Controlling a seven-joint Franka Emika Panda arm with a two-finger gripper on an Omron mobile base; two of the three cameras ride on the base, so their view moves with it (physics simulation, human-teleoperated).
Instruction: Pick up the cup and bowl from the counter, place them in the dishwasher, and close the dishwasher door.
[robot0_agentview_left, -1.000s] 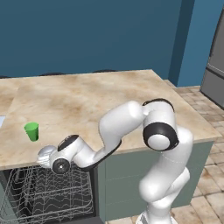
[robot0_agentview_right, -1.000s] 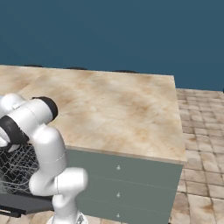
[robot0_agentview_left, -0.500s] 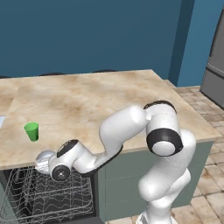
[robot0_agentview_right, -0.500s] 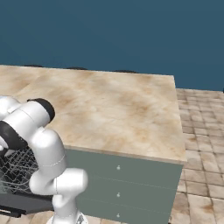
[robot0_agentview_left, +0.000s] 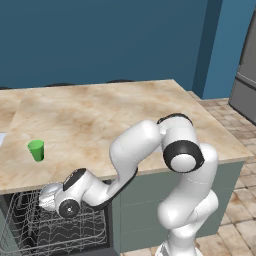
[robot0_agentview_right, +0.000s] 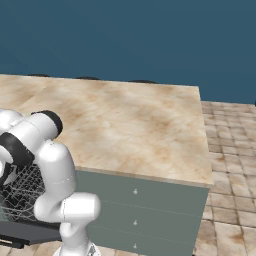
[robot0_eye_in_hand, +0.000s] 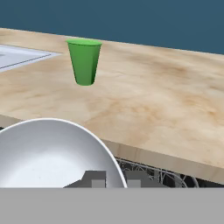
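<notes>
My gripper (robot0_eye_in_hand: 116, 179) is shut on the rim of the pale blue-white bowl (robot0_eye_in_hand: 43, 153), which hangs just in front of the counter edge, above the dishwasher's wire rack (robot0_eye_in_hand: 166, 177). In the left base view the bowl (robot0_agentview_left: 46, 192) and gripper (robot0_agentview_left: 51, 197) sit low at the left, over the open dishwasher (robot0_agentview_left: 35, 230). The green cup (robot0_agentview_left: 36, 150) stands upright on the beige counter (robot0_agentview_left: 100, 120), behind and left of the hand; it is upper left (robot0_eye_in_hand: 84, 61) in the hand view. The dark dishwasher door (robot0_agentview_right: 20, 235) lies folded down under the rack (robot0_agentview_right: 20, 192).
Grey-green drawer fronts (robot0_agentview_right: 145, 210) run along the counter's right side. A white sink rim (robot0_eye_in_hand: 17, 54) lies left of the cup. A grey fridge (robot0_agentview_left: 245, 75) stands at the far right, on the tiled floor (robot0_agentview_right: 230, 165).
The hand with the bowl has dropped from counter-edge height, a little to the left, toward the rack. The cup has not moved.
</notes>
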